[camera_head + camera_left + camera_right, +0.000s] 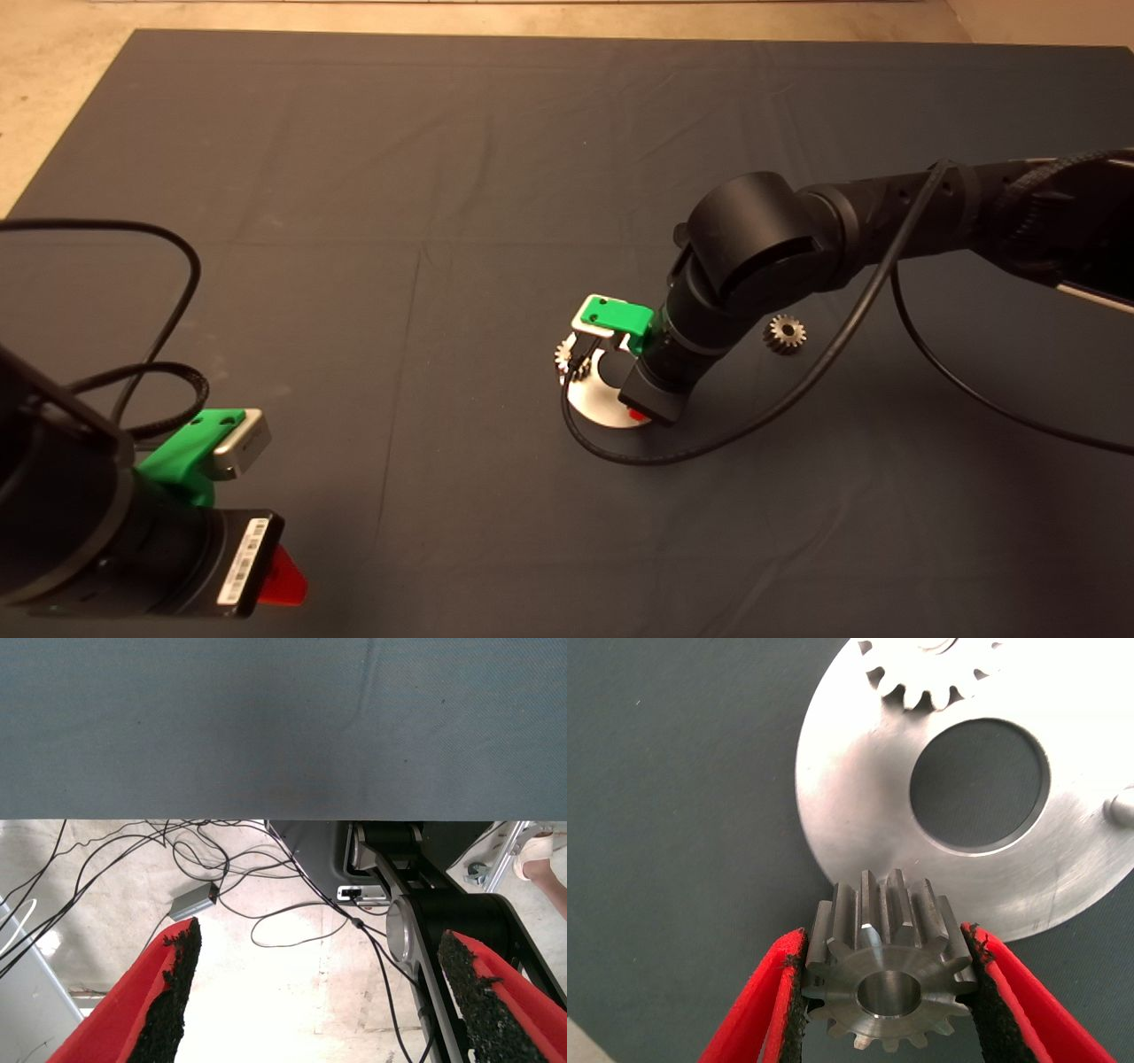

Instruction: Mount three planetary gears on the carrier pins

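Note:
My right gripper (884, 943) is shut on one planetary gear (886, 979), a small silver spur gear with a centre hole, held just off the rim of the round silver carrier disc (859, 788). A second gear (926, 673) sits on the disc's far side. One bare carrier pin (1123, 806) stands near the rim. In the head view the right gripper (580, 363) hangs over the disc (592, 406) at mid-mat, with the held gear (563, 354) at the disc's lower right rim. A third gear (785, 334) lies loose on the mat to the right of the arm.
My left gripper (283, 576) is parked at the lower left edge, open and empty. Its wrist view shows the fingers (168, 992) apart over the floor, with cables and a person's shoe (539, 852). A black cable (673, 452) loops above the mat beside the disc.

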Motion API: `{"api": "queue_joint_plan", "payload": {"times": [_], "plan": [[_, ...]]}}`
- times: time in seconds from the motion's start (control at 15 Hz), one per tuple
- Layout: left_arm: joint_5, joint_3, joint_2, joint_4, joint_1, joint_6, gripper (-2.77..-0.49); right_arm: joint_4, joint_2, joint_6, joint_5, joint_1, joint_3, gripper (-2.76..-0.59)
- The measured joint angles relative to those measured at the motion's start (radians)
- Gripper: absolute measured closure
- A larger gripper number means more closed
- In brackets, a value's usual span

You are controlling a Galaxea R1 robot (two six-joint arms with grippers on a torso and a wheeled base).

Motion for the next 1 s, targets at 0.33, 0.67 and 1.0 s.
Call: {"api": "queue_joint_plan", "payload": {"times": [0.33, 0.67, 1.0], "plan": [[0.0, 0.0, 0.0, 0.0, 0.0, 0.0, -1.89, 0.0, 0.002, -0.027, -0.001, 0.0, -0.027, -1.12], [0.0, 0.0, 0.0, 0.0, 0.0, 0.0, -1.89, 0.0, -0.001, -0.053, 0.0, -0.001, -0.029, -1.12], [0.0, 0.0, 0.0, 0.0, 0.002, 0.0, -1.89, 0.0, -0.004, -0.058, -0.002, -0.001, -0.029, -1.12]]}}
